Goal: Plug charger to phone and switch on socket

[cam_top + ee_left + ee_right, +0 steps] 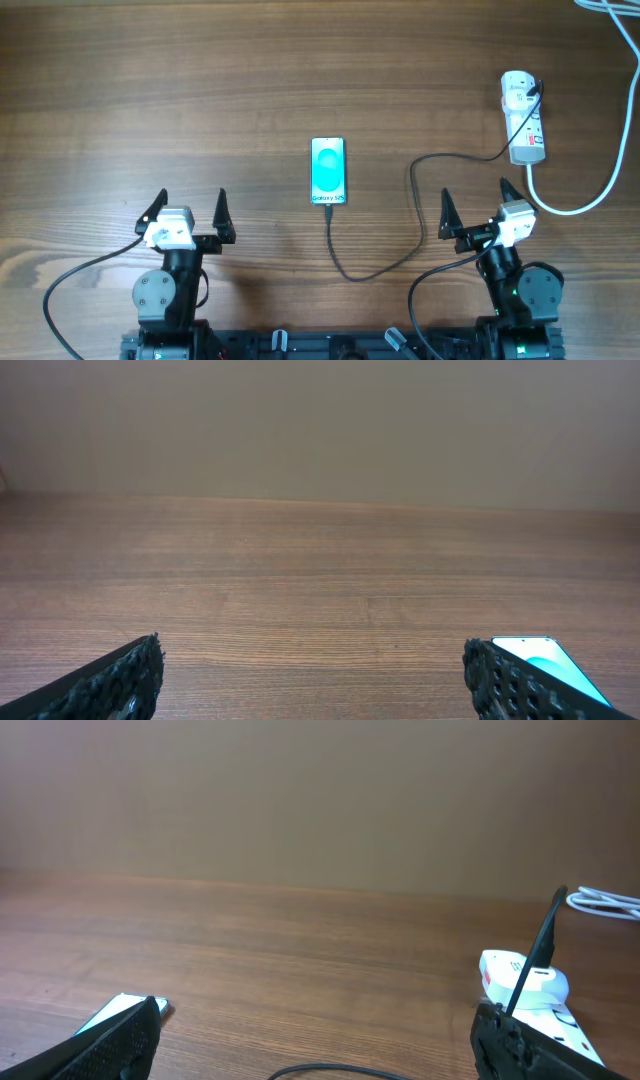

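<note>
Black thin charger cable [330,238] ends at the near short edge of the cyan-screened flat phone [328,171]. Your left gripper [192,194] and right gripper [473,189], both gaping empty, flank it about equally.

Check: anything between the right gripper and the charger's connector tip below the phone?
Nothing foreign visible. From the right gripper, jaws open, to the tip there is only bare table, apart from the charger itself: its own cable loop lies flat across that line. The phone sits just beyond the tip.
</note>
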